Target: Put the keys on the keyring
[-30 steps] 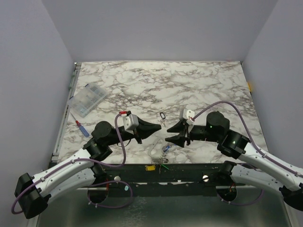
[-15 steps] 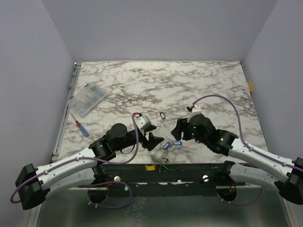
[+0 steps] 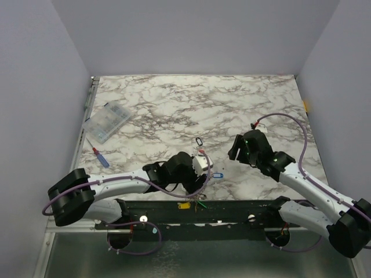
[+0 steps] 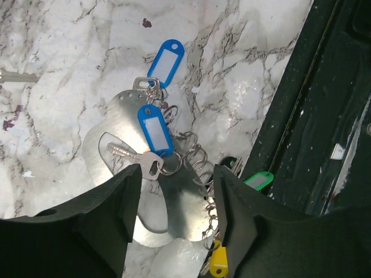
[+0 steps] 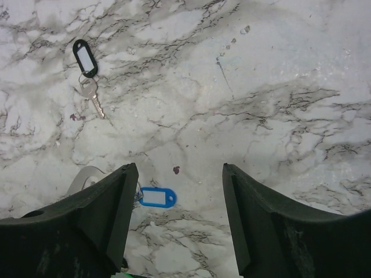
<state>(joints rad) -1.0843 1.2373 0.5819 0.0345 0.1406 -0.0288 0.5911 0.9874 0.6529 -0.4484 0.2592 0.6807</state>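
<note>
A: Where do the keys (image 4: 128, 152) lie?

B: Most sit in a bunch at the near edge of the marble table (image 3: 261, 104), on a thin shiny metal plate (image 4: 104, 127). Two blue tags (image 4: 154, 130) lie among them. A yellow tag (image 4: 218, 265) is low in the left wrist view, and a green tag (image 4: 259, 179) lies over the dark frame at the table's edge.

A: And the keyring (image 4: 196, 161)?

B: Thin wire loops run through the bunch, just beside the lower blue tag. I can't tell whether that is one ring or several linked.

A: What about the left gripper (image 4: 177, 174)?

B: It hangs right over the bunch. Its fingers (image 4: 113, 208) are spread to either side of the plate and pinch nothing.

A: And the right gripper (image 5: 179, 171)?

B: It is spread wide too, with nothing between its fingers and mostly bare marble below. One blue tag shows just beside its left finger.

A: Any key apart from the bunch?

B: Yes, a black-tagged key (image 5: 91, 95) lies alone farther up the table, between the two grippers in the top view.

A: Anything else?

B: A clear compartment box (image 3: 108, 121) and a small screwdriver (image 3: 99, 157) sit well apart on the left side.
</note>
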